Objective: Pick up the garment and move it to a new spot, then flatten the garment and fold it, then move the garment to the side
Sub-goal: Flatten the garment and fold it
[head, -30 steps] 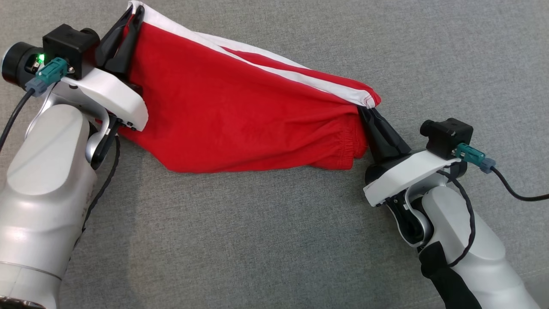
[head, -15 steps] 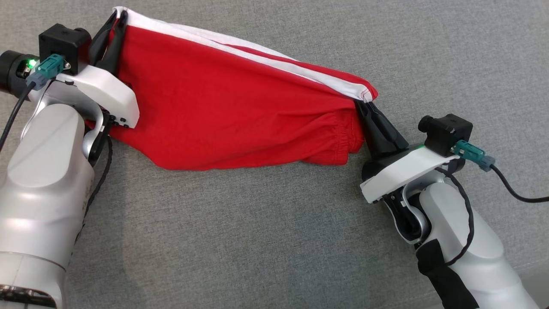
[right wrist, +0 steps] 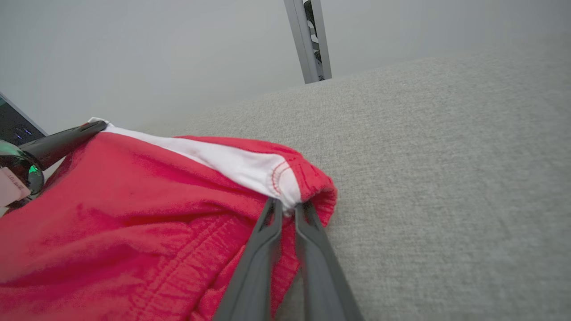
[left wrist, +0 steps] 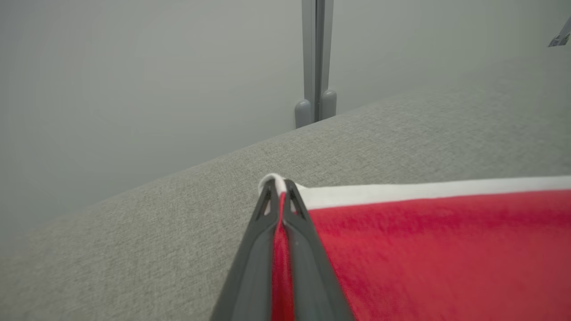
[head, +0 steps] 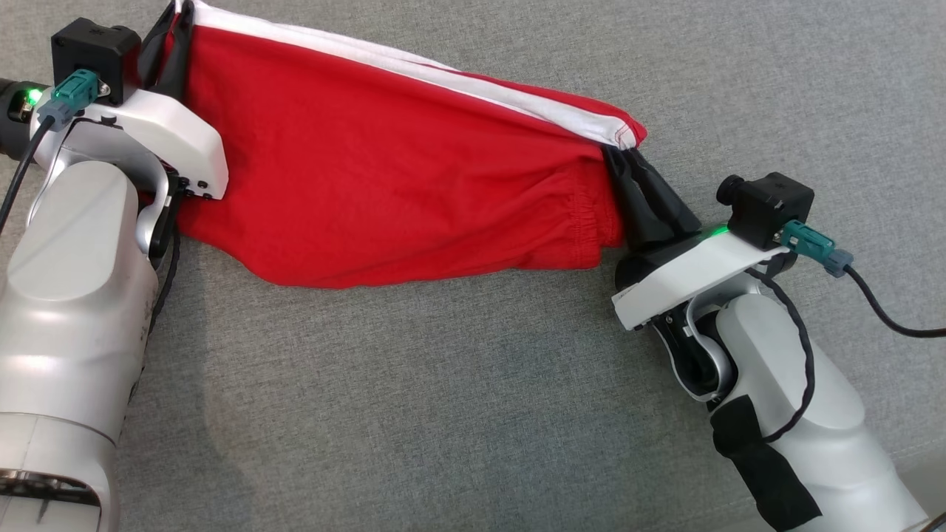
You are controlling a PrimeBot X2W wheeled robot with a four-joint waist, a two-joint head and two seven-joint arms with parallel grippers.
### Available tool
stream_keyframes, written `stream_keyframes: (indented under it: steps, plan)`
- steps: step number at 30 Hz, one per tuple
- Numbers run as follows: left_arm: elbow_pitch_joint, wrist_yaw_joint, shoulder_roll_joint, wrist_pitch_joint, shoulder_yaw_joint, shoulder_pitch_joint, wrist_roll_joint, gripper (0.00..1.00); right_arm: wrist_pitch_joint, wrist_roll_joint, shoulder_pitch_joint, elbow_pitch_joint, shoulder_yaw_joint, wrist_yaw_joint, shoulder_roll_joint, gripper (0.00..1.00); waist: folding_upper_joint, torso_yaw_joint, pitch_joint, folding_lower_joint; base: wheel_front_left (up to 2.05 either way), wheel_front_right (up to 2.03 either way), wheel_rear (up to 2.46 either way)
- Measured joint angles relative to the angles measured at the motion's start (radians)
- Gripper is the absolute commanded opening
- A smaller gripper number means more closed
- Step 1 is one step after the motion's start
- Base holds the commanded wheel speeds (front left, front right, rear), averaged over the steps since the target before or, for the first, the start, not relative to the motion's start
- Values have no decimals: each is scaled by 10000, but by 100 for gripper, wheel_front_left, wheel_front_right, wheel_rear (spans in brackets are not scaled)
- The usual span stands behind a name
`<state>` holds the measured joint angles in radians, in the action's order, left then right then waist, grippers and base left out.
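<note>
Stretching from 10 to 2 o'clock over the grey cloth-covered table (head: 473, 414), a red garment (head: 384, 185) sags between two arms, the left pincer (head: 179, 11) clenched on its white-edged corner, the right pincer (head: 619, 157) grasping the opposite corner.

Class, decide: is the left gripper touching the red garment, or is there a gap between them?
Touching. The left wrist view shows the left gripper closed on the red garment, its white-edged corner pinched between the two fingers.
</note>
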<state>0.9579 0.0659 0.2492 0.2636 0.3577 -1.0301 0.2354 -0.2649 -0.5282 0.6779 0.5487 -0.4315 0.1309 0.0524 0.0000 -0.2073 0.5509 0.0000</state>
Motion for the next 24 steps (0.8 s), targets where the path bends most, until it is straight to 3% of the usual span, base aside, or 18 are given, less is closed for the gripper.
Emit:
stream_keyframes:
  steps: [1, 2, 12, 19, 24]
  plan:
    - [25, -56, -17, 0, -42, -3, -2, 89, 2, -2, 0, -40, 15, 0, -6, 100, 0, 2, 7, 0, 0, 0, 0]
    - [31, -96, -33, 0, -79, -8, -27, 100, 2, -2, -2, -77, 29, 0, -10, 100, 1, 7, 10, 0, 0, 0, 0]
    - [382, -468, -336, 0, -520, 72, 25, 100, 6, 1072, -637, -610, 1241, -2, -42, 100, 0, 220, -325, 0, 0, 0, 0]
    - [1726, -184, -934, -144, -679, 208, 512, 100, 6, 1469, -1520, -911, 2161, -2, -40, 100, 0, 476, -814, 0, 0, 0, 0]
    - [2541, 23, -1233, -846, -790, 195, 871, 100, 6, 1592, -1813, -976, 2383, -2, -38, 100, 0, 588, -1120, 0, 0, 0, 0]
